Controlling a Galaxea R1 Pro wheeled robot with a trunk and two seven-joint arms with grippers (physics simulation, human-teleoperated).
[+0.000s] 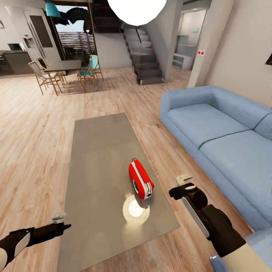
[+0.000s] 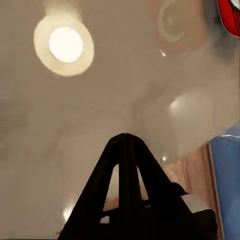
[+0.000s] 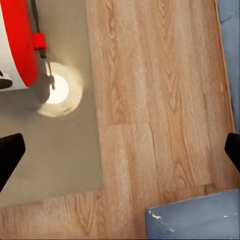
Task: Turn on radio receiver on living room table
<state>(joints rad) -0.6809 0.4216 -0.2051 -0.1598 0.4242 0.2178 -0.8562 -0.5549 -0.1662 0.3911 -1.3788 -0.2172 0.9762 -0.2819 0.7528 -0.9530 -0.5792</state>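
Still untouched on the desk, radio receiver yet to be switched on, with right gripper spread open nearby, left gripper pinched closed

My jaws are black. The radio receiver is red with white edges, on a glossy grey-taupe surface. Floor light wood planks; sofa blue.
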